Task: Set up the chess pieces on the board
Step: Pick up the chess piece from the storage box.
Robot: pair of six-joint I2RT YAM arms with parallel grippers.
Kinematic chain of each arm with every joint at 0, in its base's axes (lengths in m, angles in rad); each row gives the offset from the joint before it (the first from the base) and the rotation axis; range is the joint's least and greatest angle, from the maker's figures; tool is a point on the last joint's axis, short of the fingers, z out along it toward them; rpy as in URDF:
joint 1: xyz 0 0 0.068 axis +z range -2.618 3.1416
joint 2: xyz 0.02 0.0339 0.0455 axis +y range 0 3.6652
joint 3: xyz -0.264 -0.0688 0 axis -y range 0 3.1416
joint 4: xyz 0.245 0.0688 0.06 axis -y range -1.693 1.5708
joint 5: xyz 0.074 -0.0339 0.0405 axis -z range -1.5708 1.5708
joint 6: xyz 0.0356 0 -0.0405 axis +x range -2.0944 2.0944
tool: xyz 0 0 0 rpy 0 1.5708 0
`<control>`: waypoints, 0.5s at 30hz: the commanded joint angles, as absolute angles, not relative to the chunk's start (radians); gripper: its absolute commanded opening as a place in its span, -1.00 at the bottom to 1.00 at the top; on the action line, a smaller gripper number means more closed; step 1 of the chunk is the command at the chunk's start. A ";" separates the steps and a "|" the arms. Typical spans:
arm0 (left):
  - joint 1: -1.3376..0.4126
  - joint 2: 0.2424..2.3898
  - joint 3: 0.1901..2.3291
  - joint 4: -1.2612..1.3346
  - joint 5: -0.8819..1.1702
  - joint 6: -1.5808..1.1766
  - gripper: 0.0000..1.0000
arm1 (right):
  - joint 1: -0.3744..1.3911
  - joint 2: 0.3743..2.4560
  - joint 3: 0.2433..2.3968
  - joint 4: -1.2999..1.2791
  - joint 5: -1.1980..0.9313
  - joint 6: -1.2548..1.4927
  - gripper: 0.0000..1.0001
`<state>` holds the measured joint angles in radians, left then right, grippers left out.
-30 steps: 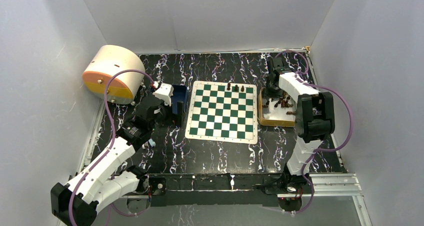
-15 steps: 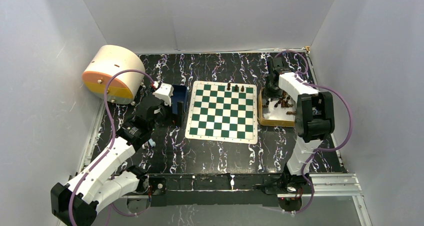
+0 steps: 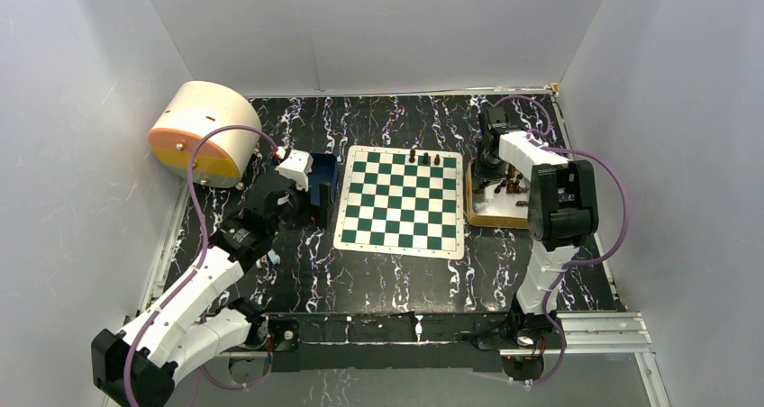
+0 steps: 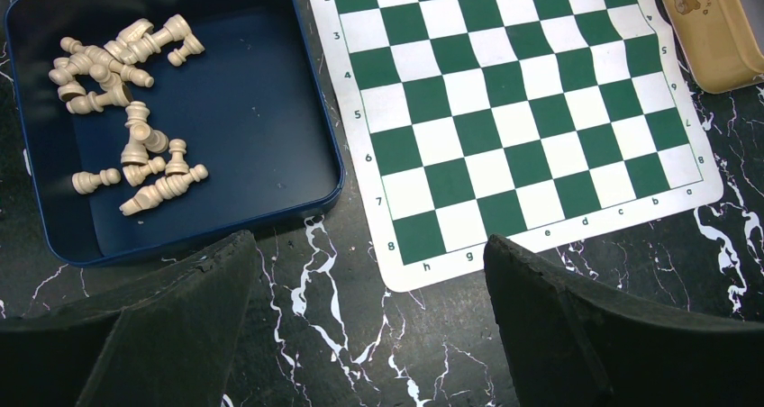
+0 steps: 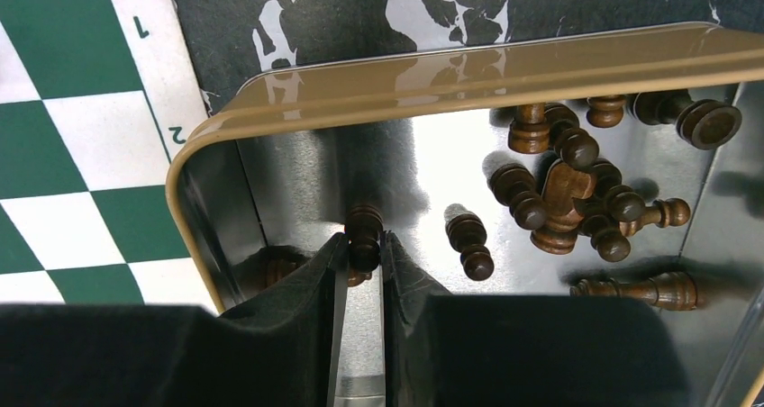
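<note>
While right gripper (image 5: 363,254) clamps dark chess piece (image 5: 364,229) inside gold tray (image 5: 450,74) right of board (image 3: 401,200), left gripper (image 4: 369,249) hangs left of board, jaws wide apart, by blue tray (image 4: 243,92).

Three dark chess pieces (image 3: 425,158) on one board (image 3: 399,209), one blue tray (image 4: 243,110), one gold tray (image 5: 468,69).
</note>
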<state>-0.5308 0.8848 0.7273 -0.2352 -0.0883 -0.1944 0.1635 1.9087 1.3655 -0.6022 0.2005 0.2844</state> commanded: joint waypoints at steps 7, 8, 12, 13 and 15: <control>-0.525 0.871 0.726 -0.224 -0.087 -0.191 0.87 | 0.159 1.897 1.399 -0.590 0.234 0.272 -0.62; -0.525 0.871 0.725 -0.224 -0.088 -0.191 0.87 | 0.159 1.895 1.401 -0.592 0.237 0.272 -0.62; -0.525 0.871 0.725 -0.225 -0.087 -0.192 0.87 | 0.158 1.886 1.409 -0.603 0.244 0.272 -0.63; -0.525 0.871 0.725 -0.225 -0.086 -0.192 0.87 | 0.158 1.885 1.414 -0.605 0.246 0.273 -0.63; -0.525 0.871 0.726 -0.225 -0.086 -0.192 0.87 | 0.158 1.882 1.421 -0.611 0.247 0.272 -0.63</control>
<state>-0.5308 0.8848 0.7273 -0.2352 -0.0883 -0.1944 0.1635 1.9125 1.3670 -0.6033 0.2188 0.2821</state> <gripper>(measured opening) 0.937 0.226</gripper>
